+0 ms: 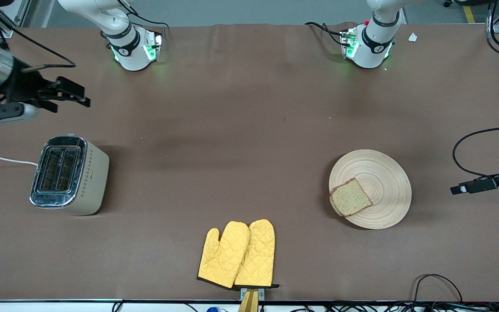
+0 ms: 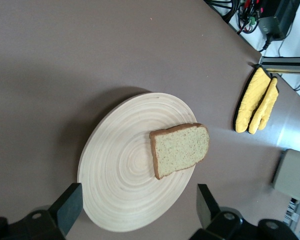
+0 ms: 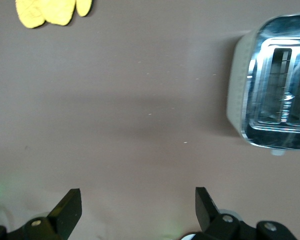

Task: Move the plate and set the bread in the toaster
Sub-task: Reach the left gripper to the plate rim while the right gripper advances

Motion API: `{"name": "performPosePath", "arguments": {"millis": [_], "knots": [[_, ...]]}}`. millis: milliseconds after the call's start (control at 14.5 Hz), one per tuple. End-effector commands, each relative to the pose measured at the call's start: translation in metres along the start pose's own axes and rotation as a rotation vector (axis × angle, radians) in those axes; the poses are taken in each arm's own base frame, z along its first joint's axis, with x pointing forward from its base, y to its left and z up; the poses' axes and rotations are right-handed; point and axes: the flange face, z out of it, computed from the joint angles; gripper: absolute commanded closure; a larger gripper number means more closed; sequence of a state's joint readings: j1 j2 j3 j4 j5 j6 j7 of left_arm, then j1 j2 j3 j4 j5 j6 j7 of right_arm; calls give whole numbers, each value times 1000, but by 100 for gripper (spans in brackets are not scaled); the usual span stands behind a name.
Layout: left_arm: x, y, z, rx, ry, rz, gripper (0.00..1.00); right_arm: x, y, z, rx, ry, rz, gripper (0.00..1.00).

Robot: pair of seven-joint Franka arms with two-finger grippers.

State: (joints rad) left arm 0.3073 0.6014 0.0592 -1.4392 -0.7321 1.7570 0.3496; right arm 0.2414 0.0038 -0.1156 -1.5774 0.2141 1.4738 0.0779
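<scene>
Left gripper (image 2: 135, 210): fingers spread wide, holding nothing, up in the air at the left arm's end of the table, looking down on the plate.
Right gripper (image 3: 137, 210): fingers likewise apart and empty, over bare table at the right arm's end, near the toaster.
Plate (image 1: 379, 173): flat on the table toward the left arm's end, well apart from the toaster; no finger touches it.
Bread (image 1: 350, 197): lies on the plate at the rim that faces the toaster, one corner overhanging the edge.
Toaster (image 1: 69, 175): upright toward the right arm's end, both slots empty, white cord (image 1: 2, 159) running off the table edge.
Oven mitts (image 1: 238, 255): yellow pair, nearest the front camera, between plate and toaster.
Step in hand: seemingly the start; plate unmoved, bread not yet picked up.
Next move: the left gripper likely needs to descend and close on the plate's rim, keeping it level so the overhanging bread does not slide off.
</scene>
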Motion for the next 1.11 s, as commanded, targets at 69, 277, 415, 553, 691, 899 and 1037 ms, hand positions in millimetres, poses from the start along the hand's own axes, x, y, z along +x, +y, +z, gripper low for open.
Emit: {"name": "performPosePath", "arguments": {"millis": [69,277,415,553,691,899,1037], "knots": [[13,-50,32,-119,12,101,0,19,-47,40,26,-18,65,0],[16,-82,75,-212,17,171,2,30,-70,66,16,-31,56,0],[15,-91,92,-217,0,207,14,40,-83,86,26,-38,50,0],[14,-103,110,-229,-13,250,22,45,-85,105,128,-60,82,0],[13,-113,127,-259,-12,262,28,51,-90,126,144,-39,92,0],[11,-119,142,-293,-5,275,36,61,-109,157,130,-44,111,0],[9,-124,152,-300,-25,270,45,67,-114,172,127,-46,113,0]]}}
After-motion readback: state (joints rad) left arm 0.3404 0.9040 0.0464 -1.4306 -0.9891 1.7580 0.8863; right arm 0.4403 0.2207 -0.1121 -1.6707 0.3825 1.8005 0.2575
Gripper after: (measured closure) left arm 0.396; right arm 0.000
